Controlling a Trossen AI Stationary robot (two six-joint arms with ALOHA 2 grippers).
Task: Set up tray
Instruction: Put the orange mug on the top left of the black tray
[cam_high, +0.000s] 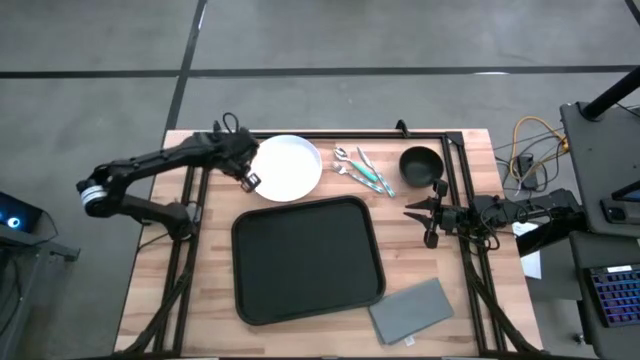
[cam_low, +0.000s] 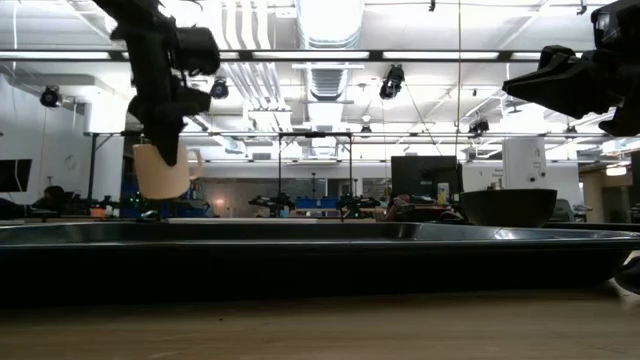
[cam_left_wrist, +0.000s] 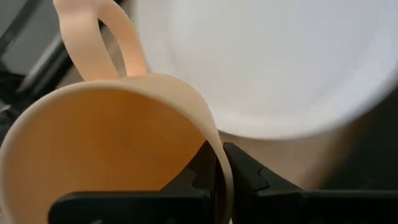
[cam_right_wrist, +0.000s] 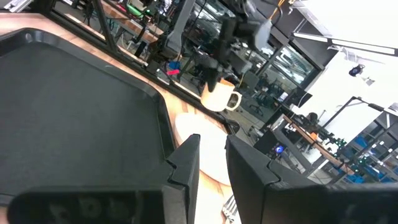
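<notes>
One grey napkin (cam_high: 411, 310) is laid at the near right corner of the table (cam_high: 150, 290), just beside the tray's near right corner and tilted to it. One black tray (cam_high: 307, 258) is set flat at the middle of the table; nothing is carried in it. The right gripper (cam_high: 428, 222) is held just beyond the tray's right rim, between tray and table edge, with its fingers (cam_right_wrist: 184, 168) parted by a narrow gap and nothing gripped between them. Beyond it, one dark bowl (cam_high: 422, 165) is stood near the far right corner; its contents cannot be told. A cluster of cutlery (cam_high: 362, 169) is laid between bowl and plate; the pieces cannot be counted with certainty. One white plate (cam_high: 288, 167) is set just beyond the tray's far rim and is seen bare. The left gripper (cam_high: 247, 178) is held at the plate's left edge, its fingers (cam_left_wrist: 252, 180) pinched on the rim of one cream mug (cam_low: 165, 170), which is raised clear of the table and seen empty from the left wrist view.
</notes>
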